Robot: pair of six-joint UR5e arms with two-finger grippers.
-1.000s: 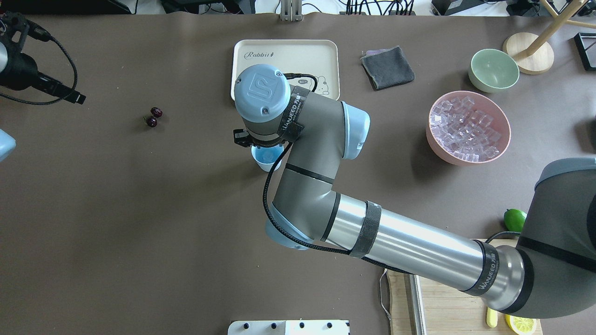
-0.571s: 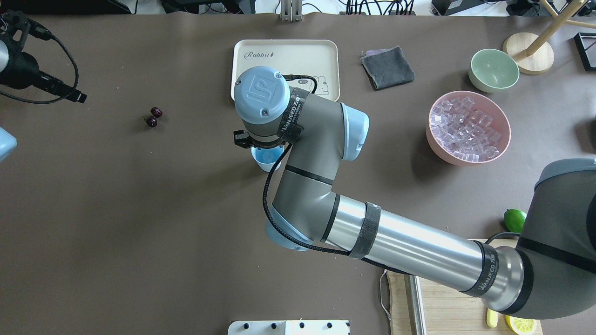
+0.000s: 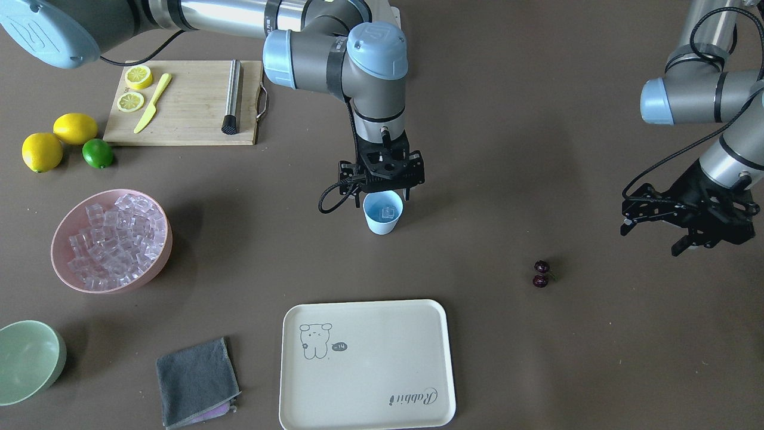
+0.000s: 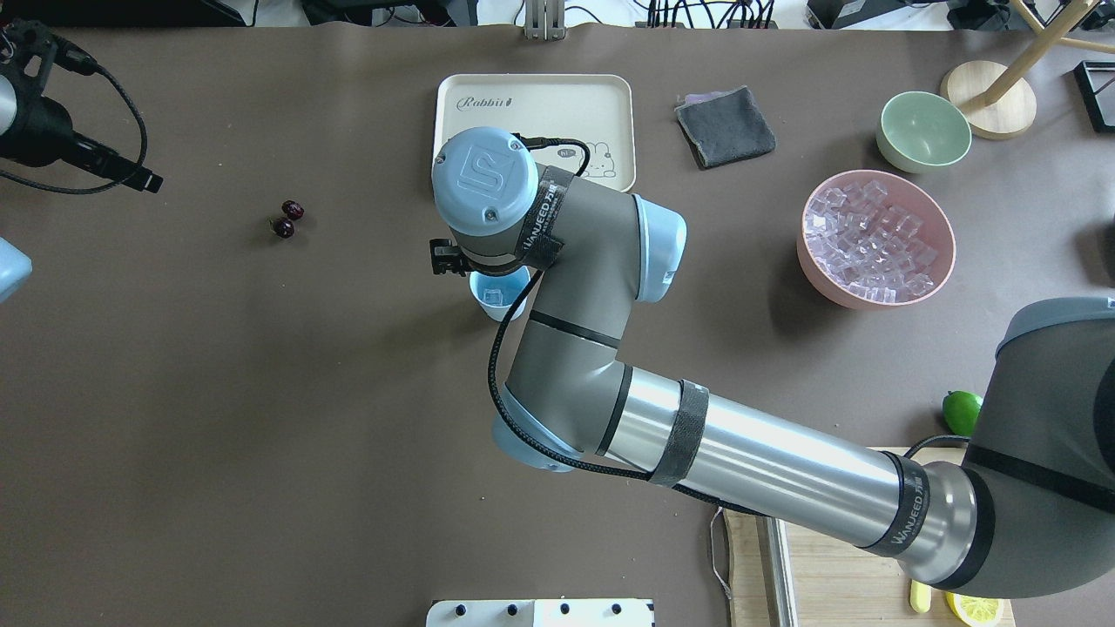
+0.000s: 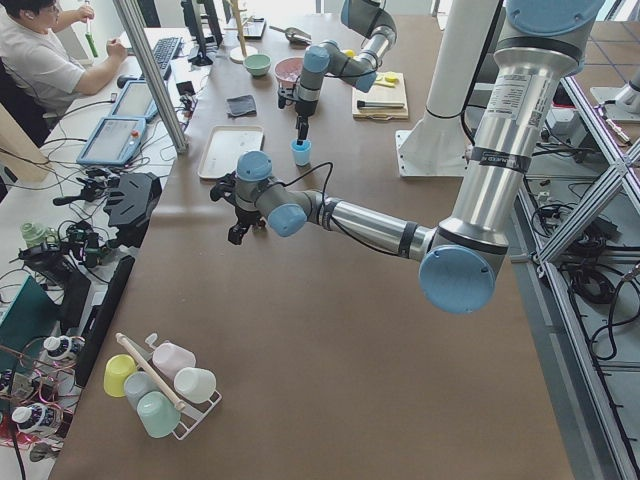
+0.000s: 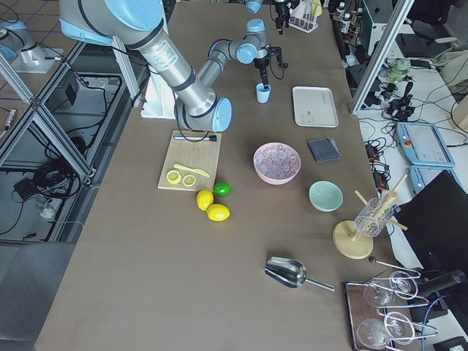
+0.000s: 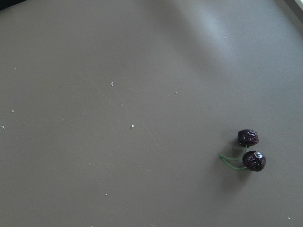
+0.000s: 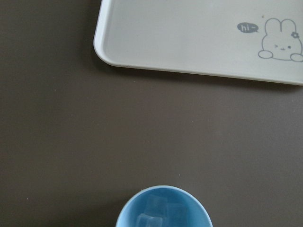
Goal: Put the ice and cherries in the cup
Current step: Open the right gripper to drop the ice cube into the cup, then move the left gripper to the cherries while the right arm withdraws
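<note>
Our right gripper [image 3: 382, 184] hangs open just over the cup [image 3: 382, 223] in the middle of the table [image 3: 537, 89], and we see ice [image 3: 388, 211] inside it. The cherries [image 3: 541, 274] lie on the table well off to our left, near our open left gripper [image 3: 653, 236].

On table [image 3: 537, 89]: cup [image 3: 382, 223], cherries [image 3: 541, 274], tray [image 3: 370, 370]

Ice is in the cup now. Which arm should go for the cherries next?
Left. The left tool hangs open much nearer the cherries, and its wrist camera frames them lying free with nothing around them. The right tool sits directly over the cup, farther from them.
</note>
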